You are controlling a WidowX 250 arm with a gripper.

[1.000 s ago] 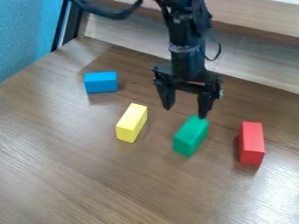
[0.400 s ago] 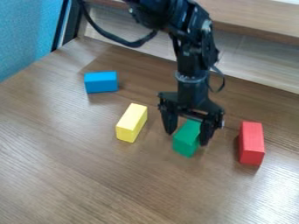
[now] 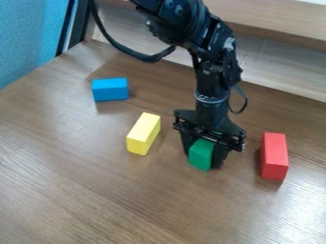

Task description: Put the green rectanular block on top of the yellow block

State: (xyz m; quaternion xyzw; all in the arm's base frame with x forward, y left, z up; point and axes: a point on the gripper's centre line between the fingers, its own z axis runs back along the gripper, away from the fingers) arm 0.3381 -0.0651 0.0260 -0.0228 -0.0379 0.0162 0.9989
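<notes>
So the big change from the earlier frames was the black gripper: it had come down from above the green block and ended up right around it, low over the worktop. The fingers had closed in too, going from spread wide to pinching the green block from both sides, and they covered more of it than they did a moment ago. It was still at worktop level though, between the yellow block and the red block, with neither one touching it. Those two and the blue block, farther back on the left of the view, hadn't budged. Materials-wise, all four were plain, solid-coloured oblong blocks with flat faces and pretty crisp edges. The worktop was brown with streaky wood-type grain and a pale shine toward the near right corner. Behind it ran a lighter wood-look board, and the blue panel at the upper left had a kinda mottled, fabric-like surface. Oh, and a smooth black cable sagged in a fat curve beside the arm, which was all dark, chunky segments.
</notes>
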